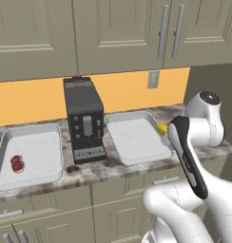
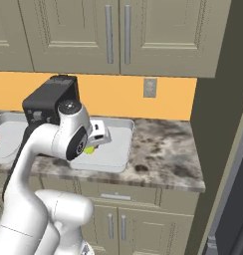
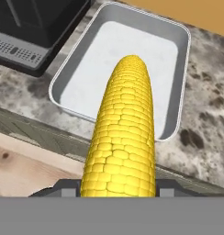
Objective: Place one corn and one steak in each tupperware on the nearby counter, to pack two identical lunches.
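**A:** Two tupperware trays sit on the counter (image 1: pixel 113 167); where in the left base view?

**B:** One tupperware (image 1: pixel 30 155) lies at the lower left of that frame, with a red steak (image 1: pixel 17 163) resting on its floor near the left rim; the other tupperware (image 1: pixel 136 136) lies right of centre; a black coffee machine (image 1: pixel 83 118) stands upright between them, just beside each.

**A:** And the corn?

**B:** In the hand view the corn cob (image 3: pixel 120 137) runs from the bottom centre up past the middle of the frame, its tip over the right-hand tray (image 3: pixel 178 82); in the left base view a bit of yellow (image 1: pixel 161 128) shows at that tray's right rim, behind the white arm.

**A:** What is the claw doing?

**B:** The gripper (image 3: pixel 118 189) is clamped on the base of the cob, its dark fingertips (image 3: pixel 63 189) showing on either side at the bottom of the hand view; in the right base view the hand (image 2: pixel 97 133) sits over the tray (image 2: pixel 116 149) at centre left; whether the cob touches the tray floor I cannot tell.

**A:** Anything else?

**B:** An outlet plate (image 2: pixel 150 87) sits on the orange wall at upper centre of the right base view; beige-olive cabinets (image 2: pixel 118 35) hang above it.
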You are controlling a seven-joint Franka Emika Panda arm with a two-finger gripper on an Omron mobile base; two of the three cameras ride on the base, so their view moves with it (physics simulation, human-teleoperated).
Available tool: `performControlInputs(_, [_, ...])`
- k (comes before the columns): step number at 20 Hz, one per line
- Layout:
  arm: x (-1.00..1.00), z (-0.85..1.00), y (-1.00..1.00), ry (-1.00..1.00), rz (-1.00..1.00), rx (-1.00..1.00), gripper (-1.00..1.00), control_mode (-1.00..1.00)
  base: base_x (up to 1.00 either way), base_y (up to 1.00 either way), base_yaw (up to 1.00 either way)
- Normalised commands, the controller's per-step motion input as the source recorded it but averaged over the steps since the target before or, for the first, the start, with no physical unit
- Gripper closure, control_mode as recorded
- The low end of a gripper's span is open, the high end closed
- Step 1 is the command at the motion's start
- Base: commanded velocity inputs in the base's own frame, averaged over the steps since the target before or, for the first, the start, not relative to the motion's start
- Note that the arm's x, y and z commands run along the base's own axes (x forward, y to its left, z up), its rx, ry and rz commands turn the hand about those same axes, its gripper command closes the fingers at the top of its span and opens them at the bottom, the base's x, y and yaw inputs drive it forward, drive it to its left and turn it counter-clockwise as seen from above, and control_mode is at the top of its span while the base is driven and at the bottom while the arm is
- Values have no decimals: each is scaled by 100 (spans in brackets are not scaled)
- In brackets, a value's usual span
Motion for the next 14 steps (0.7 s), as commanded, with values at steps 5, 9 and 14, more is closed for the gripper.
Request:
performControlInputs(5, [51,-42,0,0,-1,0,100,-100,0,0,0])
performControlInputs(9, [49,-41,0,0,0,0,100,-100,0,0,0])
performControlInputs(14, [48,-37,0,0,0,0,100,-100,0,0,0])
